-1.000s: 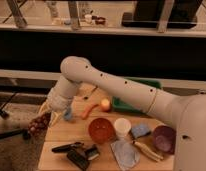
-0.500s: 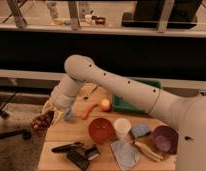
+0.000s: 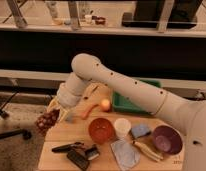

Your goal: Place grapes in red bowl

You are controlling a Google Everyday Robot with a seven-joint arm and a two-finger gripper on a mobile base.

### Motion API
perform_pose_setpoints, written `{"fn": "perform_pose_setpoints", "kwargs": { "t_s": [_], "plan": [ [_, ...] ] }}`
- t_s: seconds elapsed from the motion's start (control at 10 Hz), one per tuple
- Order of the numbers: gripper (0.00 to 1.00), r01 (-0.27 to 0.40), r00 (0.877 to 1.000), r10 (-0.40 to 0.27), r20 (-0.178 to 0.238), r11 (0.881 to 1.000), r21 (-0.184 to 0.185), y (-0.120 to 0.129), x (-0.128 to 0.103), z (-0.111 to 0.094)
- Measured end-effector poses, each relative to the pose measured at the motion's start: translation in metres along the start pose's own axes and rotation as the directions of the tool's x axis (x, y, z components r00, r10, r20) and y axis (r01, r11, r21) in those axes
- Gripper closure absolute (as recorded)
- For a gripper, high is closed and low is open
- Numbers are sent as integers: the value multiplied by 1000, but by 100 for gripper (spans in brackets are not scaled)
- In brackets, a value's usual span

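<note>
Nearest to me, on the front part of the wooden bench (image 3: 60, 136), lie some black tools (image 3: 76, 153), a grey cloth (image 3: 125, 153) and a long yellowish thing (image 3: 147, 150) that I cannot name. Just behind them stands the red bowl (image 3: 101, 130), with a white cup (image 3: 122, 127) just beside it on its right. Further right are a small blue cloth (image 3: 141, 131) and then a dark purple bowl (image 3: 167, 139).

At the left edge of the bench the gripper (image 3: 56, 112) points downward with its fingers closed on the grapes (image 3: 47, 121). The dark bunch hangs under it, partly out over the floor, to the left of the red bowl and apart from it (the inside of the bowl looks empty).

Behind the bowl lie an orange carrot-like piece (image 3: 88, 112) and a small orange ball (image 3: 105, 104). A green tray (image 3: 127, 103) is to the right of those, partly hidden by the white arm (image 3: 121, 85). Far at the back runs a long counter (image 3: 96, 29).
</note>
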Motion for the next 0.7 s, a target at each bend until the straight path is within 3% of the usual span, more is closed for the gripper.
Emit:
{"fn": "perform_pose_setpoints", "kwargs": {
  "t_s": [0.7],
  "plan": [
    [100,-36,999,37,-4,998,54,24,23,-37]
  ]
}}
